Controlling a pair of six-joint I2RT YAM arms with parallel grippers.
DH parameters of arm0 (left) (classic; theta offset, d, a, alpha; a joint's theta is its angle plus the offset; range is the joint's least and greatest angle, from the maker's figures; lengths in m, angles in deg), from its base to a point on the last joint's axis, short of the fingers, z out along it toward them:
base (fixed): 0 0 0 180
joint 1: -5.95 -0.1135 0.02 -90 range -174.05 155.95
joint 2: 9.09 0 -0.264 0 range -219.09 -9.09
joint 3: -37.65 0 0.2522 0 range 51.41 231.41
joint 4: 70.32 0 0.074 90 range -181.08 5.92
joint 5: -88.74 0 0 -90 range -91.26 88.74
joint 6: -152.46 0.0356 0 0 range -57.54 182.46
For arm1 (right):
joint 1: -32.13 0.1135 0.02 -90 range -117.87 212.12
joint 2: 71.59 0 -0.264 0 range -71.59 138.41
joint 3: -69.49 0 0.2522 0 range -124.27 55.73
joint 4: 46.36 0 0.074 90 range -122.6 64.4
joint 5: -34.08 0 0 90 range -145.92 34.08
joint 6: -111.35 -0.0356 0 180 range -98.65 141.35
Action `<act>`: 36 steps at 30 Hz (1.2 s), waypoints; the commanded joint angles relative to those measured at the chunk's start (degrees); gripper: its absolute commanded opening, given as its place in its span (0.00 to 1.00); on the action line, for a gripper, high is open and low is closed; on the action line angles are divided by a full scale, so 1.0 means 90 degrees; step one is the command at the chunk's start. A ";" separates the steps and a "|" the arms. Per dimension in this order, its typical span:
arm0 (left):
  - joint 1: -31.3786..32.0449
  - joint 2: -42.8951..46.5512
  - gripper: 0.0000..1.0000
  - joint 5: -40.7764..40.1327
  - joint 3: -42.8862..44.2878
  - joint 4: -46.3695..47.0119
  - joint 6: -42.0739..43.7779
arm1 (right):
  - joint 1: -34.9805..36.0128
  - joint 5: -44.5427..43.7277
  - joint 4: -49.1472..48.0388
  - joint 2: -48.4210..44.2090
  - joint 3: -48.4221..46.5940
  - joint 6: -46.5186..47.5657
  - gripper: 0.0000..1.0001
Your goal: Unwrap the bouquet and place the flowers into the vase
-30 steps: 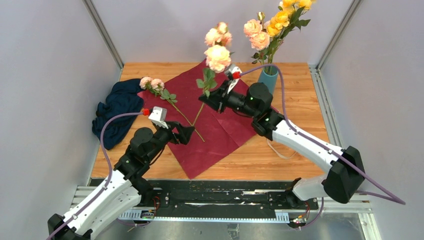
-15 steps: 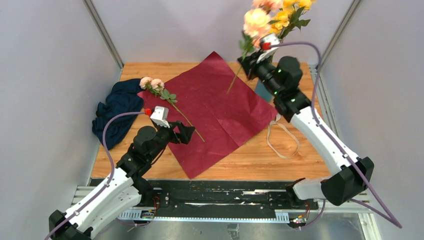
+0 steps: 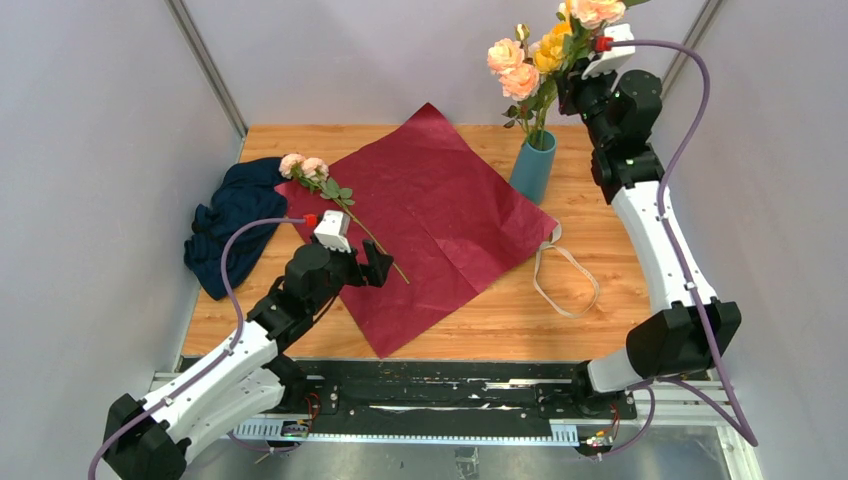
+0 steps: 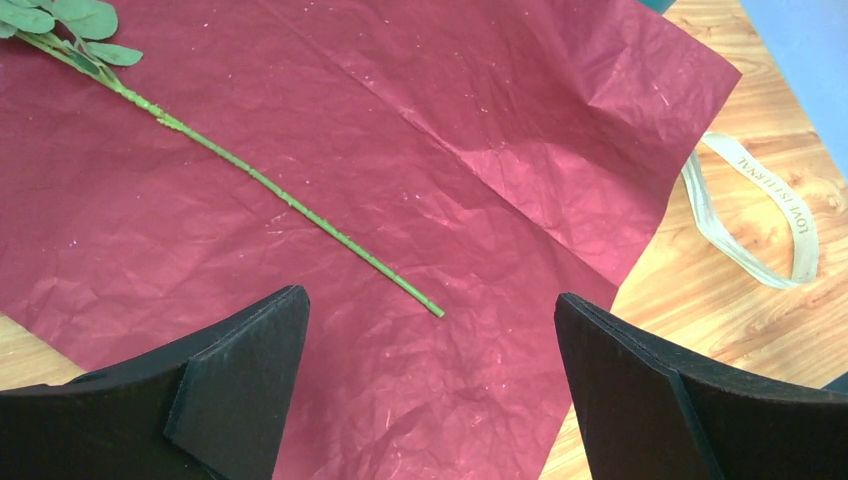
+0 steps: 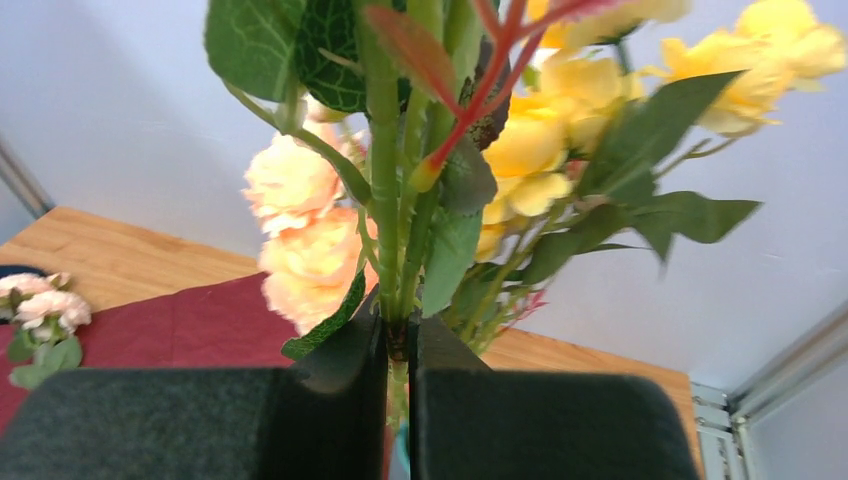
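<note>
While the right jaws clamp the green stem of a peach-pink artificial rose (image 5: 385, 200) high at the far right, the small teal tapered vase (image 3: 533, 167) stands below, already crowded with pink and yellow blooms. That stem hangs roughly upright, bloom up, cut end down. I reckon it could snag those leaves, miss the narrow mouth or tip the vase. The left jaws gape wide and empty over the maroon wrapping paper (image 4: 480, 120), near the cut end of the last pale pink rose (image 3: 330, 190), which lies flat with blooms far left and cut end pointing near right.
</note>
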 commanded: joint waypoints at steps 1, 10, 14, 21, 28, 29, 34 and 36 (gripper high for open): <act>0.0000 -0.0059 1.00 -0.0099 -0.0015 0.0237 0.0080 | -0.0551 0.0275 0.0033 -0.0026 -0.0417 -0.0279 0.00; -0.0005 -0.0138 1.00 -0.0083 -0.0037 0.0306 0.0054 | -0.1371 0.0645 0.0015 -0.0269 -0.0332 -0.0650 0.00; 0.0002 -0.0145 1.00 -0.0082 -0.0030 0.0304 0.0063 | -0.1530 0.0819 -0.0085 -0.0272 -0.0296 -0.0849 0.00; -0.0006 -0.0096 1.00 -0.0127 -0.0061 0.0306 0.0073 | -0.1558 0.1047 -0.0305 -0.0263 -0.0172 -0.1083 0.00; -0.0006 -0.0054 0.99 -0.0146 -0.0093 0.0297 0.0063 | -0.1544 0.1372 -0.0734 -0.0020 0.0217 -0.1315 0.00; -0.0005 -0.0058 0.99 -0.0148 -0.0102 0.0294 0.0063 | -0.1526 0.1398 -0.0838 0.0036 0.0347 -0.1322 0.00; -0.0003 -0.0073 0.99 -0.0151 -0.0113 0.0306 0.0044 | -0.1371 0.1285 -0.1098 0.0224 0.0855 -0.1161 0.00; -0.0007 -0.0118 0.99 -0.0152 -0.0104 0.0306 0.0048 | -0.1248 0.1130 -0.1153 0.0295 0.1054 -0.1004 0.00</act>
